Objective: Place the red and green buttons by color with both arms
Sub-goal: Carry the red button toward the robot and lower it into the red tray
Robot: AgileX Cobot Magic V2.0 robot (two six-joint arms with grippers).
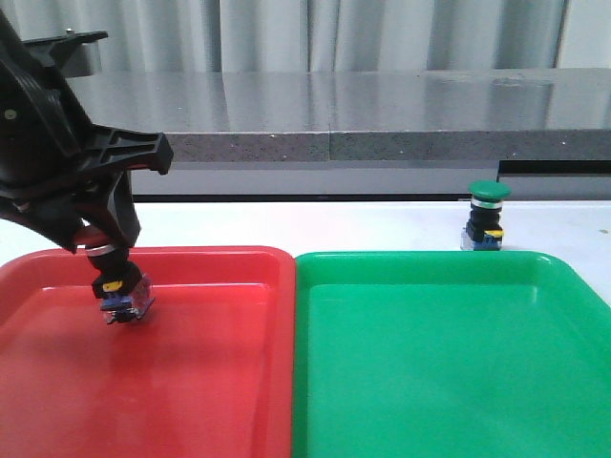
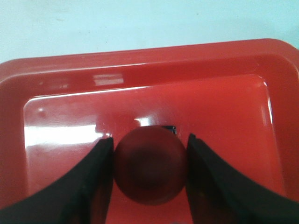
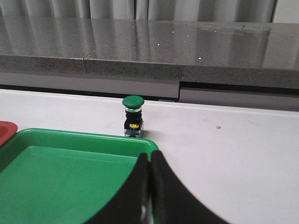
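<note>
L claw (image 1: 107,250) clamped on red button (image 1: 121,294) just over red tray (image 1: 239,382): lower till base touches, then release; R claw (image 3: 150,161) shut, empty; green button (image 1: 485,217) on worktop (image 1: 382,224).

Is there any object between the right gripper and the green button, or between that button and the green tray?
Nothing visible blocks either path. The green button stands upright on the white table just beyond the far rim of the green tray. The right gripper, fingers closed and empty, faces it across bare tray rim and table.
</note>
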